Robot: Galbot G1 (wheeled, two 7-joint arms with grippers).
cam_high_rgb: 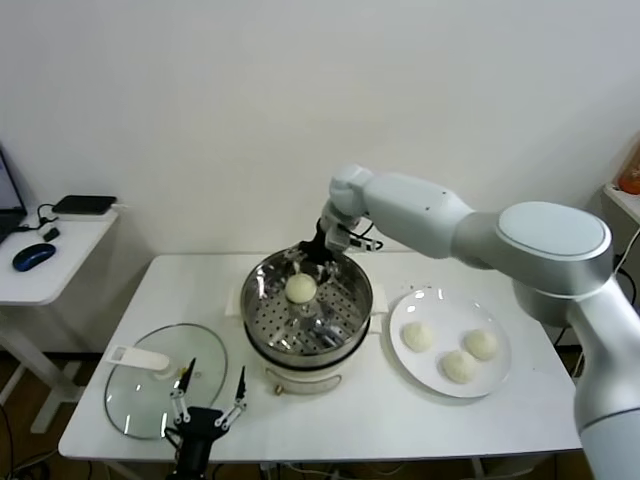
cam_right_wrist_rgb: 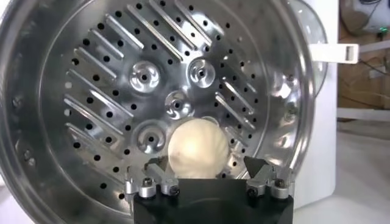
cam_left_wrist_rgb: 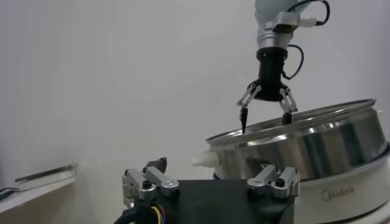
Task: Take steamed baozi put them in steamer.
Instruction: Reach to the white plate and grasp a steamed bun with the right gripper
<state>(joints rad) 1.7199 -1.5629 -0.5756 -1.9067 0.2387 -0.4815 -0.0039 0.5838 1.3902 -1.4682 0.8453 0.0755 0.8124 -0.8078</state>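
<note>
Right gripper [cam_high_rgb: 311,262] hangs over the steamer [cam_high_rgb: 262,290] with jaws spread wide and empty, one baozi [cam_high_rgb: 301,288] resting released on its perforated floor, three buns [cam_high_rgb: 459,366] waiting on the plate [cam_high_rgb: 403,352], left gripper [cam_high_rgb: 207,404] idle, open near the glass lid [cam_high_rgb: 140,395].

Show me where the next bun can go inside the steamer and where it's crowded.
Inside the steamer, one bun lies toward the far wall, under the right gripper, whose jaws are open. The perforated floor nearer the front rim and to both sides is bare. No side is crowded.
</note>
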